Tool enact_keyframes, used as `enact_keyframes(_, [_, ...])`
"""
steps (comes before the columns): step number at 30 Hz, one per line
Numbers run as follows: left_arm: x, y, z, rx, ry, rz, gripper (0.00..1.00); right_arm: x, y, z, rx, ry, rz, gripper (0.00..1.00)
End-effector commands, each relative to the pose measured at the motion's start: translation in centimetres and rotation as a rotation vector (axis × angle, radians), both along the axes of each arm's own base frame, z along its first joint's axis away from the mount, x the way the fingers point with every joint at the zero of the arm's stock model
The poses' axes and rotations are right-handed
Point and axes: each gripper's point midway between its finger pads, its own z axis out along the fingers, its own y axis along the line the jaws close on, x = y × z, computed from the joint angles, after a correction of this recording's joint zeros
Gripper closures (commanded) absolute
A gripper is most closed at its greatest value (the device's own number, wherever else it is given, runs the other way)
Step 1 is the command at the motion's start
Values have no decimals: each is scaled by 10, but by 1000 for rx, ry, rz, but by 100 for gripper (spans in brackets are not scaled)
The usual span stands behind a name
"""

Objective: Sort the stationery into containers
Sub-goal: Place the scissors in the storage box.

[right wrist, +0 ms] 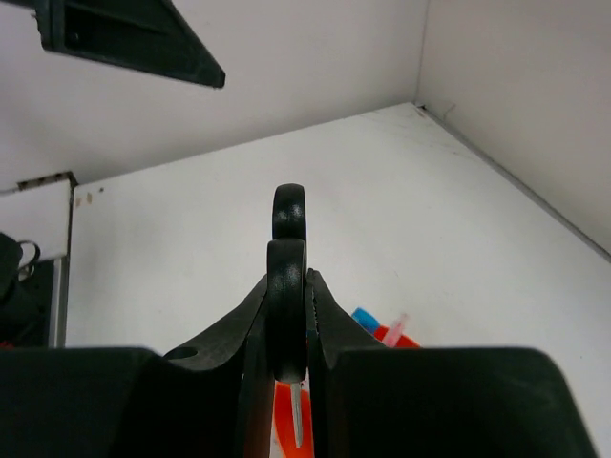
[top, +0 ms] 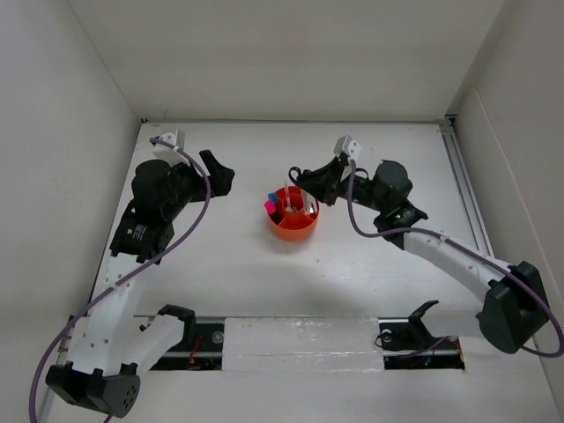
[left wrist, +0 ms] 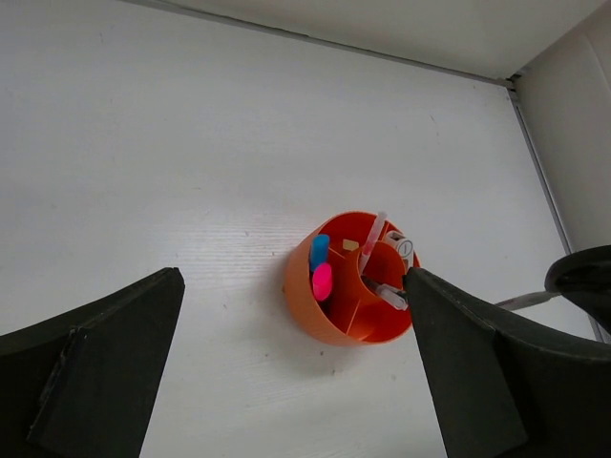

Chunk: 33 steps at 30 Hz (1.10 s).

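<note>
The round orange container [top: 293,226] stands mid-table with stationery in its compartments. The left wrist view shows the container [left wrist: 325,320] holding a blue-capped highlighter [left wrist: 319,250], a pink-capped highlighter [left wrist: 322,281], a pink pen [left wrist: 373,237] in the central cup and a tan eraser [left wrist: 350,245]. My left gripper [top: 218,179] hangs open to the left of the container, with nothing between its fingers [left wrist: 105,358]. My right gripper [right wrist: 305,286] is shut on the black-handled scissors [right wrist: 286,277]. Their blade [right wrist: 298,420] points down over the orange container [right wrist: 284,420].
White walls enclose the table on the left, back and right. A rail [top: 467,194] runs along the table's right edge. A white strip [top: 300,339] crosses the near edge between the two arm bases.
</note>
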Motion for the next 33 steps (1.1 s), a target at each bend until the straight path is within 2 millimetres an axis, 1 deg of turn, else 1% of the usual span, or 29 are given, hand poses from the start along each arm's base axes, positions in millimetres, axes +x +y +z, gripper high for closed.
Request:
enact_keyframes(1, [-2,-3,4,-9,-25,-21,0,-22,-4,16,3,-151,209,100])
enact_keyframes(2, [0,-4,2,-7,-16,-21,0,-21,-4,19,-1,-160,232,100])
enact_keyframes(3, [0,-4,2,-7,-16,-21,0,-17,-3,7,-19,-131,245,100])
enact_keyframes(4, [1,-4,4,-9,-25,-21,0,-17,-1,7,-21,-132,260,100])
enact_keyframes(5, [0,-6,4,-11,-24,-30,0,-14,-4,7,-22,-132,250,100])
enact_keyframes(6, [0,-5,4,-3,-27,-32,0,-12,-3,-1,-28,-119,250,100])
enact_keyframes(8, [-1,-7,4,-6,-27,-43,0,-11,-2,-8,-23,-113,251,100])
enact_keyframes(9, [-2,-9,4,-9,-26,-53,0,-10,-3,-6,-16,-125,242,100])
enact_keyframes(10, [0,-9,1,-7,-17,-53,0,-9,-2,-12,-16,-108,244,100])
enact_keyframes(11, [-1,-11,1,-10,-16,-63,0,-7,-5,-11,-5,-118,235,100])
enact_keyframes(12, [0,-11,3,-12,-25,-64,0,-8,-5,-14,-3,-121,235,100])
enact_keyframes(14, [-1,-13,3,-7,-28,-78,0,-2,-6,-20,4,-102,228,100])
enact_keyframes(15, [-2,-14,-1,-7,-18,-87,0,-3,-9,-16,13,-118,241,100])
enact_keyframes(16, [-3,-16,-1,-10,-18,-97,0,2,-12,-24,6,-108,235,100])
enact_keyframes(17, [-2,-16,1,-12,-27,-97,0,4,-11,-27,9,-94,236,100])
enact_keyframes(19, [-2,-20,-1,-16,-16,-119,0,10,-17,-27,21,-97,223,100])
enact_keyframes(20, [-2,-20,-1,-16,-16,-119,0,6,-17,-29,24,-95,237,100])
enact_keyframes(21, [-2,-20,-1,-16,-16,-119,0,11,-18,-35,28,-72,238,100])
enact_keyframes(22, [-2,-20,-1,-16,-16,-119,0,13,-21,-32,38,-91,242,100])
enact_keyframes(23, [-3,-21,-1,-10,-19,-130,0,11,-20,-37,38,-79,253,100])
enact_keyframes(24, [-3,-21,-1,-10,-19,-130,0,16,-22,-41,44,-56,246,100])
enact_keyframes(25, [-3,-22,1,-14,-28,-139,0,15,-21,-38,54,-78,262,100])
enact_keyframes(26, [-3,-22,1,-14,-28,-139,0,13,-20,-42,55,-67,276,100])
enact_keyframes(27, [-3,-22,1,-14,-28,-139,0,16,-22,-43,61,-66,269,100])
enact_keyframes(28, [-3,-22,1,-14,-28,-139,0,16,-22,-49,65,-40,272,100])
enact_keyframes(29, [-3,-22,1,-14,-28,-139,0,14,-22,-44,74,-65,283,100])
enact_keyframes(31, [-4,-24,1,-17,-27,-150,0,15,-20,-53,80,-36,288,100])
enact_keyframes(32, [-4,-24,1,-17,-27,-150,0,15,-21,-50,86,-58,288,100])
enact_keyframes(33, [-4,-24,1,-17,-27,-150,0,13,-20,-57,83,-36,299,100])
